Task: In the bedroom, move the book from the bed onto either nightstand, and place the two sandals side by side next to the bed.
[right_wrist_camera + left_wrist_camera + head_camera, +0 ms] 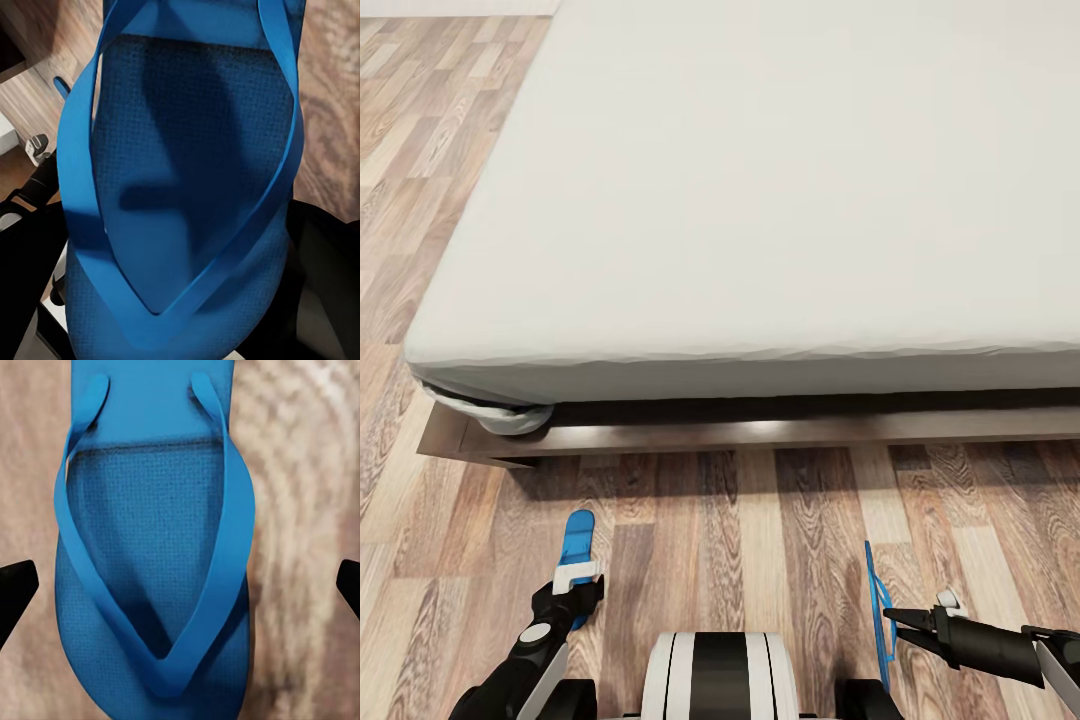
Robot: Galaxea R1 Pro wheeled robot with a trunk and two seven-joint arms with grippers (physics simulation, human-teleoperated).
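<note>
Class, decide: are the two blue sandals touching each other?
Apart. The head view shows the left sandal and the right sandal separated by a broad stretch of bare floor.

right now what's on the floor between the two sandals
In the head view, between the left sandal and the right sandal there is bare wood-plank floor, plus the robot's trunk lower down.

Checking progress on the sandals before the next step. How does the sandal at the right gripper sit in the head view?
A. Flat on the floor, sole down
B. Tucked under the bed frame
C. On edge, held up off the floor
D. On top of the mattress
C: the right sandal shows as a thin blue edge at the right gripper, while the left sandal lies flat on the floor.
</note>
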